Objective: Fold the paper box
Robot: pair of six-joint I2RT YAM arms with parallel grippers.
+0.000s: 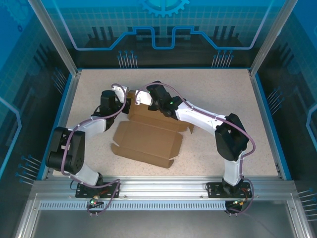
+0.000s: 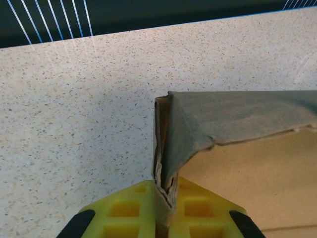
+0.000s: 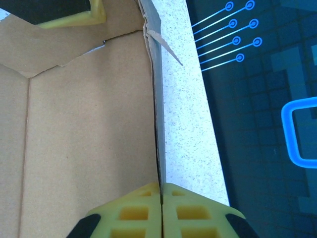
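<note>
The paper box (image 1: 148,141) is a brown die-cut cardboard sheet lying mid-table, its near panels flat and its far wall raised. My left gripper (image 1: 127,102) is at the far left corner of that wall. In the left wrist view its yellow fingers (image 2: 130,208) are shut on the crumpled, folded corner of the paper box (image 2: 237,114). My right gripper (image 1: 148,97) is just to the right on the same wall. Seen from the right wrist, that gripper (image 3: 162,187) is shut on the thin upright wall, with the box floor (image 3: 89,129) to the left.
The speckled table (image 1: 223,94) has a blue raised rim (image 1: 266,119) and slanted metal posts at the far corners. The right arm's elbow (image 1: 230,136) hangs right of the box, the left arm's elbow (image 1: 67,148) at the near left. The left gripper's finger (image 3: 74,17) shows top left.
</note>
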